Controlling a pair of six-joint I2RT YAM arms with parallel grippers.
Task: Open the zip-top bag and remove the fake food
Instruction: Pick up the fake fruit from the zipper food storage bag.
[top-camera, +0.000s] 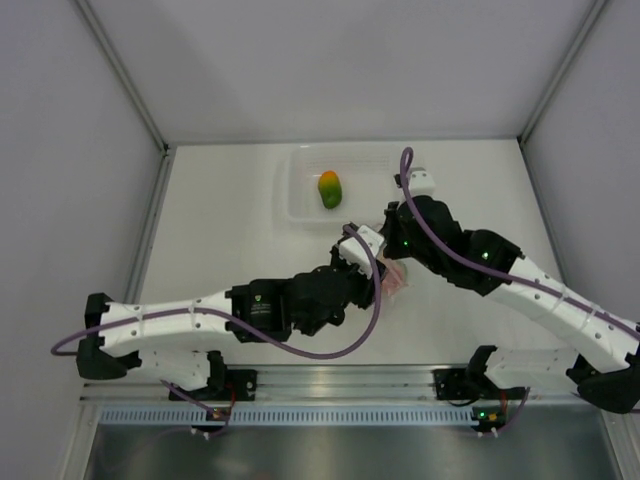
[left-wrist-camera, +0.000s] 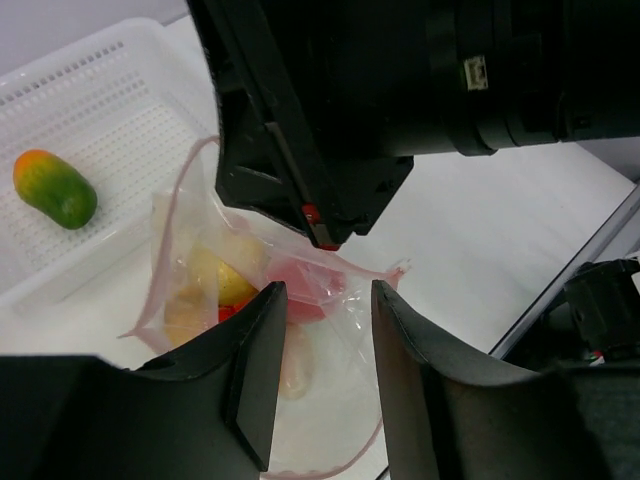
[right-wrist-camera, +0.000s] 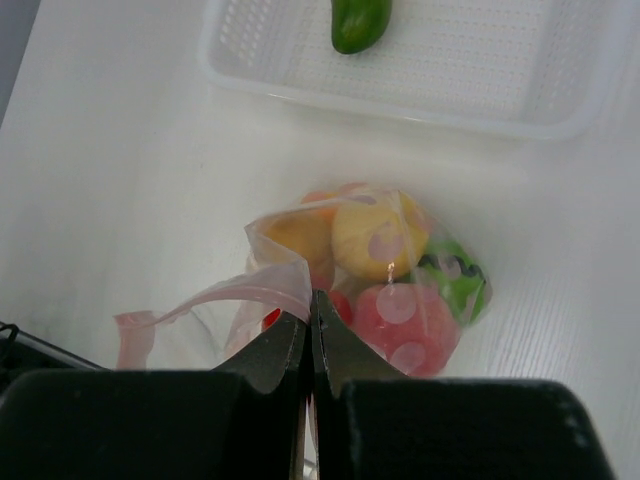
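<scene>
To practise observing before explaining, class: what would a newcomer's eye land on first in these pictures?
Mid-table, both arms meet over the zip-top bag, which bulges with colourful fake food. The right gripper is pinched shut on its rim, while the left gripper has its fingers apart with nothing between them. Beyond it, one green-and-orange fruit lies alone in a white perforated basket at the table's far edge.
</scene>
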